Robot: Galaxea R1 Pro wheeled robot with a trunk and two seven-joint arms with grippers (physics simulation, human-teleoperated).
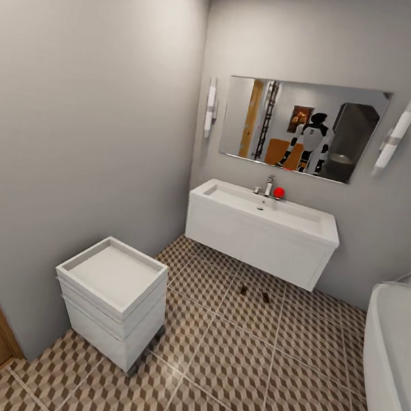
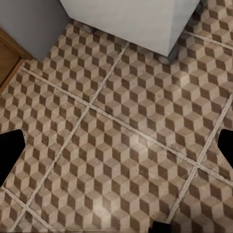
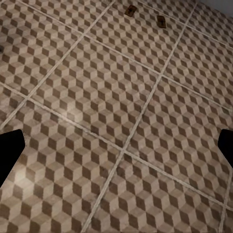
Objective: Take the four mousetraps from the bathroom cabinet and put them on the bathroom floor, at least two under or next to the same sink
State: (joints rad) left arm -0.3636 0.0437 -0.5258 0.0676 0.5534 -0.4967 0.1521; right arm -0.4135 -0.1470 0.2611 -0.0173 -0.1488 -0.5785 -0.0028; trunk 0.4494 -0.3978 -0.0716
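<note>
You are facing the sink (image 1: 265, 208), right of centre in the head view, with the mirror (image 1: 303, 127) above it. Two mousetraps already lie on the bathroom floor (image 1: 221, 360) just in front of the vanity's lower edge: one mousetrap (image 1: 243, 290) and a second mousetrap (image 1: 265, 297) beside it, close together but apart. The right wrist view shows the same pair at the top of its frame, small dark plates on the cube-pattern tiles (image 3: 130, 9) (image 3: 161, 20).

So, as far as you can judge, half the job is done, and the part about two traps by the same sink looks met. Two traps are left to fetch and set on this same floor.

The left gripper (image 2: 116, 150) has its jaws wide apart and empty over bare tiles, near the white wheeled cabinet at the top of its view. The right gripper (image 3: 116, 150) likewise has its jaws spread, holding nothing.
</note>
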